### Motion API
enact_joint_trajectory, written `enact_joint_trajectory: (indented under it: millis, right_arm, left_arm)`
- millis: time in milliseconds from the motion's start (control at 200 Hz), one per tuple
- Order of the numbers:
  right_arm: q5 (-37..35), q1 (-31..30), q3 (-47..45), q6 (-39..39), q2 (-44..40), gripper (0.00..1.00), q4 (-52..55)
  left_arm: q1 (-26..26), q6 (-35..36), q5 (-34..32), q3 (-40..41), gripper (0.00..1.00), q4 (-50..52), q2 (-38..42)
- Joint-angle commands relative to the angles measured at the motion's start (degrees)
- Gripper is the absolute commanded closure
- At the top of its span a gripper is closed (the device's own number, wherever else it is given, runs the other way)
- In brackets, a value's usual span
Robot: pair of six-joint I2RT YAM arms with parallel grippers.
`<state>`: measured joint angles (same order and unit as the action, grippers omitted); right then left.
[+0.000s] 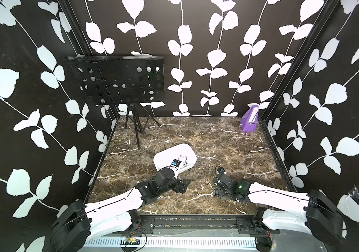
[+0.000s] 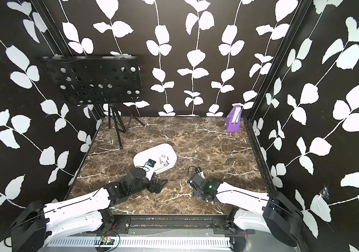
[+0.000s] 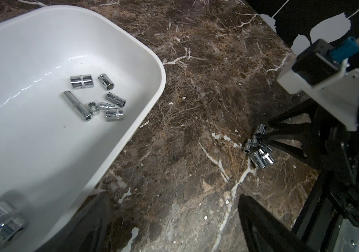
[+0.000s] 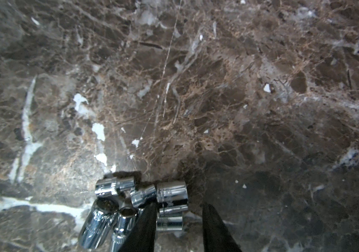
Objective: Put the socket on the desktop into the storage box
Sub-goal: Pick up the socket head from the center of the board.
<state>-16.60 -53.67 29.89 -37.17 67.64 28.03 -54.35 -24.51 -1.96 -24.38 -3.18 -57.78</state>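
So the storage box [image 1: 170,152] sits mid-table with a handful of sockets [image 3: 95,100] already in it. The loose sockets [image 4: 117,196] are piled on the marble desktop [image 4: 218,87], near-right of the box. Down over that pile, the right gripper [image 4: 178,206] has its jaws partly apart around one socket [image 4: 170,220], with a gap on one side, not clamped. Just near of the box, the left gripper [image 3: 172,200] is spread wide, holding nothing.

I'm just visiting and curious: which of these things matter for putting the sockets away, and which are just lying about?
Part of the job: loose sockets on the desktop, white storage box, sockets already in it.
Just lying about: purple box in the far corner, black perforated stand on a tripod.
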Motion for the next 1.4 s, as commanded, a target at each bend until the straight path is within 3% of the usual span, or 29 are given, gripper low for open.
enact_joint_trajectory:
  millis: [0, 850, 1395]
  right_arm:
    - [0.7, 0.6, 0.3, -0.4, 0.8, 0.62, -0.6]
    - [3.8, 3.2, 1.0, 1.0, 4.5, 0.68, -2.9]
    - [4.5, 4.2, 1.4, 1.4, 6.0, 0.66, -3.2]
  left_arm:
    - [-0.2, -0.3, 0.0, -1.0, 0.07, -0.2, 0.6]
    - [-0.2, -0.7, 0.1, -1.3, 0.07, -0.2, 0.5]
    - [-0.2, -0.8, 0.3, -1.3, 0.07, -0.1, 0.5]
